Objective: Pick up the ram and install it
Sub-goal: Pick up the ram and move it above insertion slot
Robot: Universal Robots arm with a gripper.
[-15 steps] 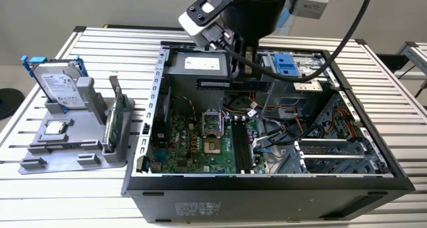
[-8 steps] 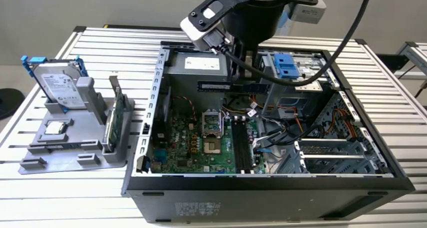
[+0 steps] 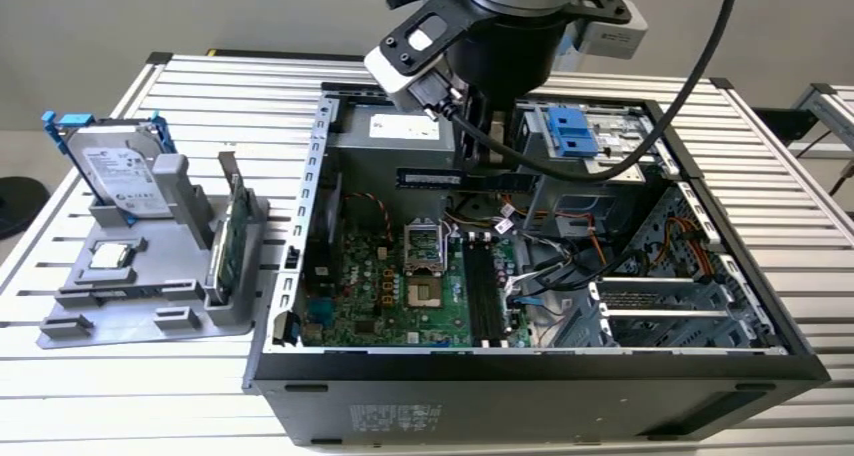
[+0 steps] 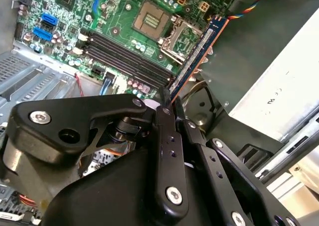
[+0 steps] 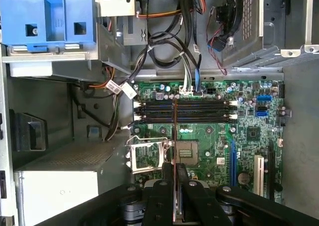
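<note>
Blue-black ram [image 4: 197, 52], clenched near its middle in the claw [image 4: 169, 102], hangs above the board [image 4: 124, 17] with its long axis crossing the slots [image 4: 127, 54], not along them.

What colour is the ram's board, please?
The ram is dark blue, best in the second wrist view.

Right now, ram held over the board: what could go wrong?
The slim dark blue-black ram stick, pinched by the black gripper, crosses the long black memory slots in the first wrist view; lowered so, it may jam.
Beside those slots hang loose white and blue cables; they may snag.
</note>
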